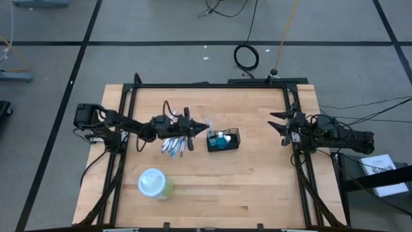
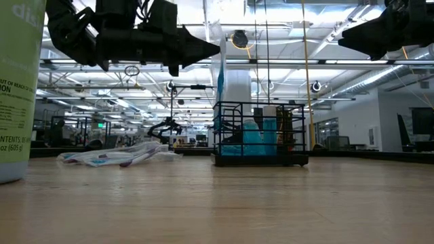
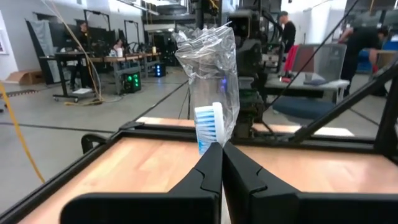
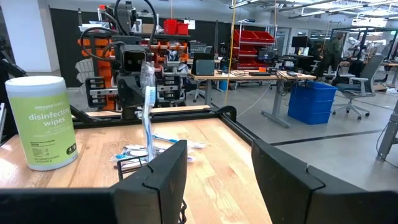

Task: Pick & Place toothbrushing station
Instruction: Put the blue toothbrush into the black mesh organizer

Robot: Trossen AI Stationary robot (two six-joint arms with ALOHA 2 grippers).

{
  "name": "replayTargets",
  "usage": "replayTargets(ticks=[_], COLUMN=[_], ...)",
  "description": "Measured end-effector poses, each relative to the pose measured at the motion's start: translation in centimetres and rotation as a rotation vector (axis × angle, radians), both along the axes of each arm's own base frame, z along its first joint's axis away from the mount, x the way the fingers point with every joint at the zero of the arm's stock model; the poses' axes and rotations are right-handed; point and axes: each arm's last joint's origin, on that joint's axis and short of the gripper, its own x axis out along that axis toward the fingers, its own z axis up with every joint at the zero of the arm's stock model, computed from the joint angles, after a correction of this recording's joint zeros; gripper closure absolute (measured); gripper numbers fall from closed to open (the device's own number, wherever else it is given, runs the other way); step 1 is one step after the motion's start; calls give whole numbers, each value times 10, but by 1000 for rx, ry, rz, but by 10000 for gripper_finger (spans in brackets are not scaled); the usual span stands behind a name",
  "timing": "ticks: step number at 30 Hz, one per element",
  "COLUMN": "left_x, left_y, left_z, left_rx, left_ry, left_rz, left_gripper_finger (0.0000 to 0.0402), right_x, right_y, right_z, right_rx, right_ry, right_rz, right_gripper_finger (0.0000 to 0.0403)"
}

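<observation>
The toothbrushing station point(image 1: 235, 140), a small black wire caddy point(image 2: 224, 129) with blue items inside, stands at mid-table. My left gripper point(image 1: 201, 126) hovers level just left of it, shut on a toothbrush point(image 3: 208, 127) in a clear wrapper point(image 3: 208, 62). The brush point(image 2: 221, 68) stands upright above the caddy's left end. More wrapped toothbrushes point(image 1: 174, 146) lie in a loose pile on the table under my left arm. My right gripper point(image 1: 278, 125) waits open and raised at the table's right edge. My left gripper pinches the wrapped toothbrush just below its bristled head point(image 3: 209, 147) between its two fingertips. The fingers come level from the table's left and lie across the brush. The brush point(image 4: 148, 118) is upright, head up, its handle reaching down toward the caddy; whether its lower end rests there, I cannot tell.
A pale-green canister of disinfecting wipes point(image 1: 154, 183) stands near the front left of the table. A black metal frame point(image 1: 212, 85) runs along the table's far, left and right sides. Bare wood lies in front of the caddy and toward the right.
</observation>
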Motion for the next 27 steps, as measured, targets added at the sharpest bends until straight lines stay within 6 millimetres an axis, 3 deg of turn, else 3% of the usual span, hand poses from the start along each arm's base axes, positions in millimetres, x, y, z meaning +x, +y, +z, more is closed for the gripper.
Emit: replayTargets(ticks=[9, 21, 27], left_x=[2, 16, 16], left_y=[0, 6, 9], left_z=[-6, -50, -50], left_rx=[5, -65, -109], left_ry=[31, 8, -7], left_rz=[0, 13, 19], left_gripper_finger=[397, 394, 389], right_x=[0, 0, 0], right_y=[0, 0, 0], right_z=[0, 0, 0], right_rx=[0, 0, 0], right_ry=[0, 0, 0], right_rz=[0, 0, 0], right_gripper_finger=[232, 232, 232])
